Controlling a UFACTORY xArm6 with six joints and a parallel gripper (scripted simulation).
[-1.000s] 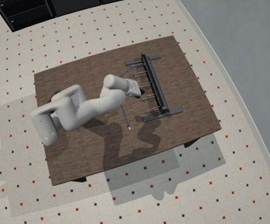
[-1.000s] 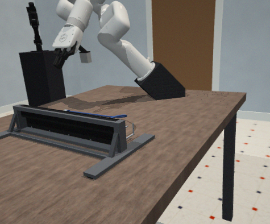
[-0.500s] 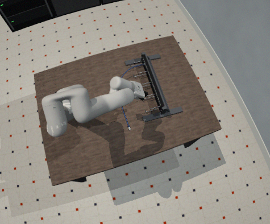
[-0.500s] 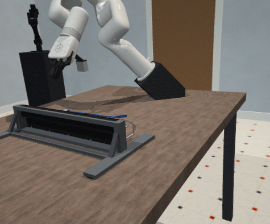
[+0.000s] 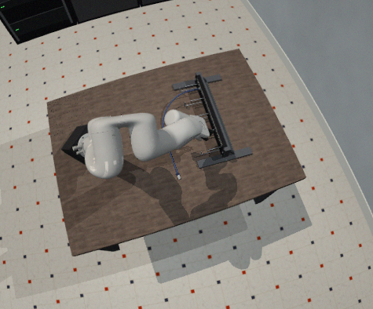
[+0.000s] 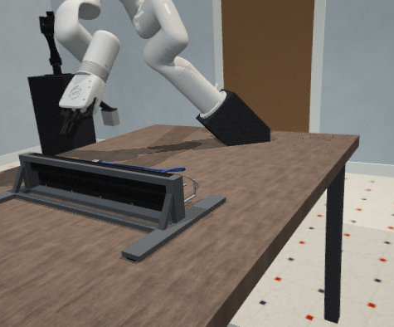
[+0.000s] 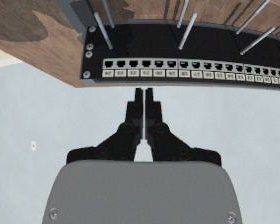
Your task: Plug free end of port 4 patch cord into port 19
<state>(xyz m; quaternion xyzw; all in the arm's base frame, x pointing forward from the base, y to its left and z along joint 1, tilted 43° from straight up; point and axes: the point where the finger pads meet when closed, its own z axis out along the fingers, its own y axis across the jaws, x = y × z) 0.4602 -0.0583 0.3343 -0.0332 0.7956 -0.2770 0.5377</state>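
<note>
The dark grey rack (image 5: 213, 118) stands on the wooden table, seen from behind in the exterior view (image 6: 99, 183). Its patch panel with white number plates faces the wrist camera (image 7: 191, 70). The blue patch cord (image 5: 169, 118) runs from a port near the rack's far end, curves under my arm and lies on the table. Its free end with the pale plug (image 5: 179, 177) rests on the table in front of the rack, apart from my gripper. The cord also shows over the rack's top (image 6: 141, 167). My gripper (image 6: 68, 126) (image 7: 144, 99) is shut and empty, in the air above and in front of the panel.
Thin metal rods (image 5: 194, 103) stick out of the rack's front toward the arm. The arm's dark base (image 6: 234, 120) stands at the table's far side. A black pedestal (image 6: 58, 112) stands behind the table. The table's edge (image 6: 311, 199) is at the right.
</note>
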